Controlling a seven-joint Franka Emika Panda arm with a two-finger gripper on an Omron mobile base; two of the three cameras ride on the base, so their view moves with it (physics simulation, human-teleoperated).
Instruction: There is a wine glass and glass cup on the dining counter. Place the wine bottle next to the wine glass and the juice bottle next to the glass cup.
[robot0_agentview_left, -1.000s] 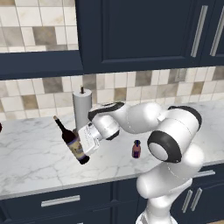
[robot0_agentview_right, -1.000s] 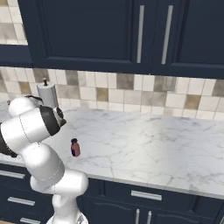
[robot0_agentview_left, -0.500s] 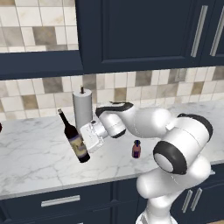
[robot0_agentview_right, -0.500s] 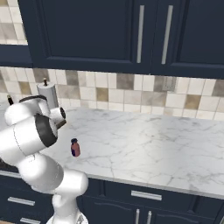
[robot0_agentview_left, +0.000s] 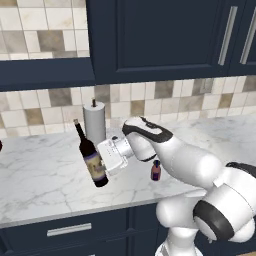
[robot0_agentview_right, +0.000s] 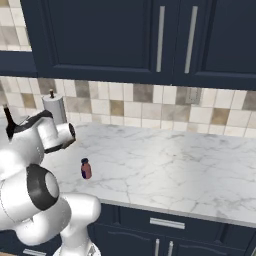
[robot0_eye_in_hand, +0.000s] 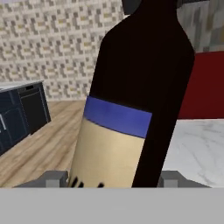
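My gripper (robot0_agentview_left: 101, 166) is shut on the wine bottle (robot0_agentview_left: 91, 158), a dark bottle with a tan label, which leans with its neck up and to the left over the front of the wall counter (robot0_agentview_left: 45, 175). In the hand view the wine bottle (robot0_eye_in_hand: 131, 105) sits between my fingertips (robot0_eye_in_hand: 54, 178), and my gripper (robot0_eye_in_hand: 113, 179) grips its label. Its thin neck (robot0_agentview_right: 8, 119) pokes up behind my arm in the right base view. The juice bottle (robot0_agentview_left: 156, 170), tiny and pinkish-red (robot0_agentview_right: 86, 168), stands upright on the counter right of my hand. The wine glass, glass cup and dining counter are out of view.
A paper towel roll (robot0_agentview_left: 94, 122) stands at the backsplash just behind the held bottle, also visible as a roll (robot0_agentview_right: 54, 107) behind my arm. Navy upper cabinets (robot0_agentview_left: 150, 40) hang overhead. The hand view shows wood floor (robot0_eye_in_hand: 39, 148) and a navy cabinet (robot0_eye_in_hand: 22, 109) beyond the bottle.
The held wine bottle has straightened up somewhat and shifted slightly right, its neck now higher. My arm's elbow has swung down and forward. The juice bottle has stayed put.
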